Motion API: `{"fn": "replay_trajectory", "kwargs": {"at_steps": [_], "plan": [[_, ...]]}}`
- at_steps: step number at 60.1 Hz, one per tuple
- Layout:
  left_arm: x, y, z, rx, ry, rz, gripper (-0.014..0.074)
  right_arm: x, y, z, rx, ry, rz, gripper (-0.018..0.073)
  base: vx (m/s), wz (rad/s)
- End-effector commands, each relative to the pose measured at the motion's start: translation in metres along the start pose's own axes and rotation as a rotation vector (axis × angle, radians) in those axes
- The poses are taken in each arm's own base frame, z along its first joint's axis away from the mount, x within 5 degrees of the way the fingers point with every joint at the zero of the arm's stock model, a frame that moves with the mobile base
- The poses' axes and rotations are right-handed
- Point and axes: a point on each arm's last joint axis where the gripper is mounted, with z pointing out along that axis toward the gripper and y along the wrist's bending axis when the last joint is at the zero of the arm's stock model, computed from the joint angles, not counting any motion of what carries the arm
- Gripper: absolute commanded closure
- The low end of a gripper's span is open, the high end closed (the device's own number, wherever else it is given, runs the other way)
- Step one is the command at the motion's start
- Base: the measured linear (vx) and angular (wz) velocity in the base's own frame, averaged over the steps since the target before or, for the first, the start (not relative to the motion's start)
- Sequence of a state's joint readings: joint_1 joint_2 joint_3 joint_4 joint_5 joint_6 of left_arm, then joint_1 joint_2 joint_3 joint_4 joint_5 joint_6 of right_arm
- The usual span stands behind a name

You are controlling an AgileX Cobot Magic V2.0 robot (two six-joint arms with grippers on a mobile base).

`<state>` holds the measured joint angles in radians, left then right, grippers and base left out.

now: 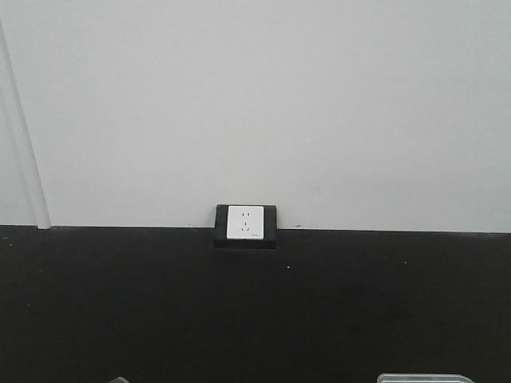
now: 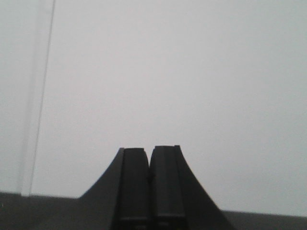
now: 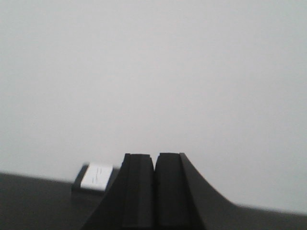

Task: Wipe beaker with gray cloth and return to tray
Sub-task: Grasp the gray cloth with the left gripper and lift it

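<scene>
Exterior front-facing shows the tray (image 1: 425,377), a silvery round-cornered rim at the bottom edge.

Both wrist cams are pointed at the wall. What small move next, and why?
Probably tilt the right pincer down toward the table. It and the left pincer are shut, empty and aimed at the wall, so neither wrist view shows the items to handle. Only the tray rim shows, at the front view's bottom right.
</scene>
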<state>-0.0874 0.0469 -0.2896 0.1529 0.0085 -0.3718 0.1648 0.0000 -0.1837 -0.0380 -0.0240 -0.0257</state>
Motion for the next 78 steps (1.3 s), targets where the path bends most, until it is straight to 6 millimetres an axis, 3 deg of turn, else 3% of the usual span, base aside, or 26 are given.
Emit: {"fn": "replay_trajectory", "kwargs": {"at_steps": [1, 5, 10, 18, 26, 35, 44, 56, 64, 78], "plan": [[-0.050, -0.012, 0.016, 0.019, -0.083, 0.063, 0.0602, -0.067, -0.004, 0.005, 0.014, -0.161, -0.030, 0.0567, 0.00, 0.00], [-0.073, -0.016, 0.039, 0.010, -0.059, 0.119, 0.0602, -0.089, -0.006, 0.021, 0.013, -0.133, -0.040, 0.0567, 0.00, 0.00], [-0.083, -0.019, 0.069, 0.002, -0.015, 0.172, 0.0602, -0.105, -0.007, 0.045, 0.012, -0.110, -0.081, 0.0567, 0.00, 0.00], [-0.074, -0.017, 0.111, -0.012, 0.094, 0.179, 0.0602, -0.107, -0.007, 0.083, 0.004, -0.042, -0.125, 0.0567, 0.00, 0.00], [-0.056, -0.013, 0.134, -0.021, 0.177, 0.171, 0.0596, -0.092, -0.006, 0.107, -0.005, 0.036, -0.118, 0.0564, 0.00, 0.00], [-0.049, -0.011, 0.141, -0.022, 0.197, 0.171, 0.0543, -0.083, -0.005, 0.117, -0.012, 0.091, -0.115, 0.0523, 0.00, 0.00], [-0.049, -0.011, 0.141, -0.022, 0.196, 0.171, 0.0399, -0.082, -0.005, 0.117, -0.012, 0.097, -0.114, 0.0392, 0.00, 0.00], [-0.049, -0.011, 0.140, -0.023, 0.199, 0.171, 0.0128, -0.080, -0.005, 0.116, -0.014, 0.119, -0.114, 0.0010, 0.00, 0.00], [-0.050, -0.012, 0.140, -0.022, 0.196, 0.174, 0.0007, -0.079, -0.005, 0.116, -0.014, 0.119, -0.116, -0.0166, 0.00, 0.00], [-0.046, -0.011, 0.140, -0.044, 0.263, 0.109, -0.0008, -0.077, -0.006, 0.116, -0.013, 0.184, -0.067, -0.0144, 0.00, 0.00]]}}
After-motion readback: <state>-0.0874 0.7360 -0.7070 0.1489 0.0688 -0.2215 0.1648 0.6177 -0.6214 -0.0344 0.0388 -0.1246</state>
